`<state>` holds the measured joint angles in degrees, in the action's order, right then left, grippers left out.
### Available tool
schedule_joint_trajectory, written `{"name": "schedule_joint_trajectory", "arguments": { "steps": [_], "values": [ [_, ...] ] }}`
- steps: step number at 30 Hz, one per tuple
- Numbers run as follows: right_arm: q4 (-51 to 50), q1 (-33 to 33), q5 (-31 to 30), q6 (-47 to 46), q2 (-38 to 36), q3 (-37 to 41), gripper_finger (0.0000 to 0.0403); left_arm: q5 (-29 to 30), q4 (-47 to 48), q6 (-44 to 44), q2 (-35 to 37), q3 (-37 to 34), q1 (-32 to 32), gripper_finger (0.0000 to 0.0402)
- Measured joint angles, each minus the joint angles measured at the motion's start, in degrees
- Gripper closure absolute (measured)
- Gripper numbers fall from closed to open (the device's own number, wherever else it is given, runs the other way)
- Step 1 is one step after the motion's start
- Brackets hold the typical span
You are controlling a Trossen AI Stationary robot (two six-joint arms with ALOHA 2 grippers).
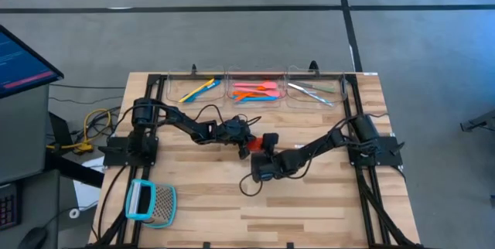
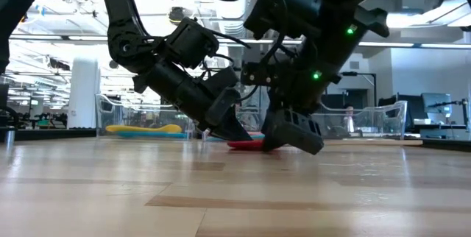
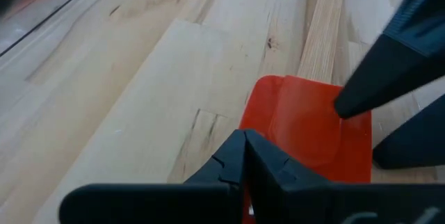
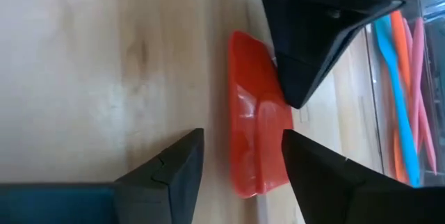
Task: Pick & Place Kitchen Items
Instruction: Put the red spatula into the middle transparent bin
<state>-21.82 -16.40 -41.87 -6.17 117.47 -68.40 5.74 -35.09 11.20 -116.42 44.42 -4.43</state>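
High view: I am counting three clear bins along the table's far edge, holding yellow-and-blue utensils, orange, pink and blue utensils, and silvery pieces. One teal-framed mesh tool is lying near the front left corner, with bare wood stretching between it and the bins. One red-headed spatula is lying just in front of the bins; the left gripper, fingers together, is touching its head, while the right gripper is standing partway open around it, gripping nothing.
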Motion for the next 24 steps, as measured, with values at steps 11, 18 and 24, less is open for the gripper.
{"name": "schedule_joint_trajectory", "arguments": {
  "steps": [11,18,24],
  "values": [
    [2.3,3.9,0.1,0.2,2.8,-0.3,0.0229,-0.5,0.0,0.2,0.0,-0.1,0.0,0.0400],
    [3.2,3.8,0.4,0.1,3.5,-0.3,0.0292,-0.8,-0.1,0.2,0.0,-0.1,0.0,0.0400],
    [2.5,3.6,-0.3,1.2,3.0,-0.2,0.0372,-0.7,-0.2,0.2,0.0,-0.1,0.0,0.0400]
  ]
}}
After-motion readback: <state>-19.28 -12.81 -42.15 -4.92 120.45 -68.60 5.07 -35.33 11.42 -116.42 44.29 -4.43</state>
